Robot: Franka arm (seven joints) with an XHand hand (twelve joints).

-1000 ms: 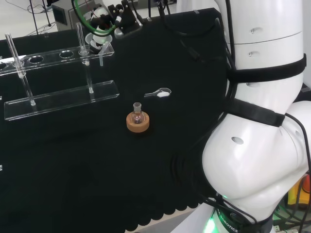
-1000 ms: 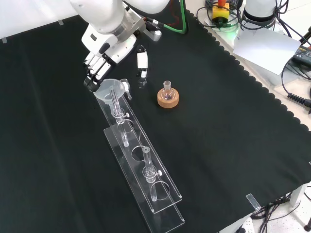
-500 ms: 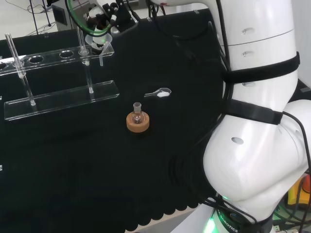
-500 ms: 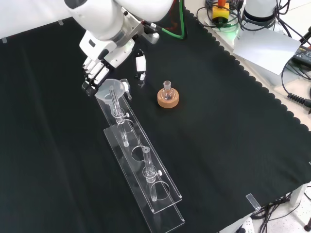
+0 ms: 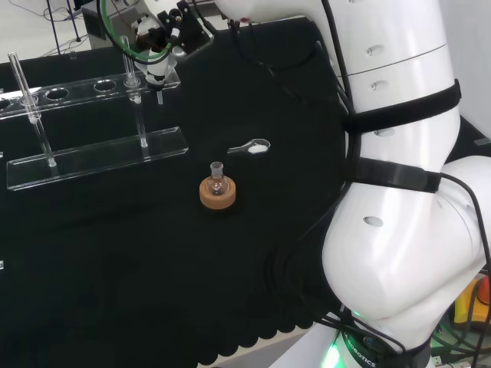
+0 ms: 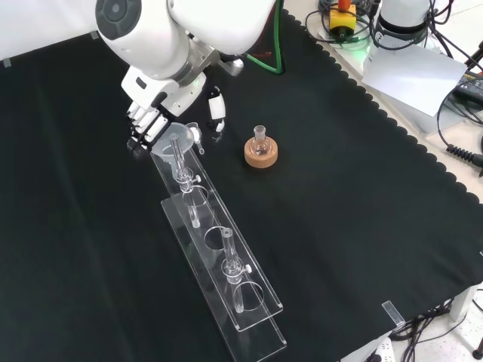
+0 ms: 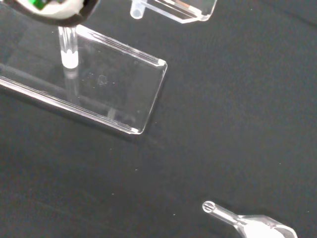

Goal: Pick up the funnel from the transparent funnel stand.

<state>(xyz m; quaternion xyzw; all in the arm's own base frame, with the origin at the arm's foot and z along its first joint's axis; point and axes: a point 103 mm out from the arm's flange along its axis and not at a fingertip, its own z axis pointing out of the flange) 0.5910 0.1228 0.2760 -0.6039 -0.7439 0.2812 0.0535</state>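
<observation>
The clear funnel (image 6: 173, 140) sits in the end hole of the transparent stand (image 6: 253, 296), nearest the arm. Its stem (image 5: 159, 96) hangs below the stand's upper shelf (image 5: 77, 84), and the stem's tip (image 7: 136, 9) appears above the base plate (image 7: 101, 82). My hand (image 6: 153, 111) hovers at the funnel's rim. Its fingers (image 6: 139, 127) are fairly straight on the rim's left in the front view, and the thumb (image 6: 216, 115) stands apart on the right. Nothing is gripped. In the head view the hand (image 5: 157, 44) covers the funnel's bowl.
A small flask on a cork ring (image 6: 260, 153) stands right of the stand in the front view. A clear spoon with white powder (image 5: 254, 146) lies near it. Upright glass tubes (image 6: 229, 253) rise from the stand. White arm links (image 5: 399, 192) fill the head view's right.
The hand has come down and slightly left in the front view, closer round the funnel's rim. The funnel and the stand have stayed put.
</observation>
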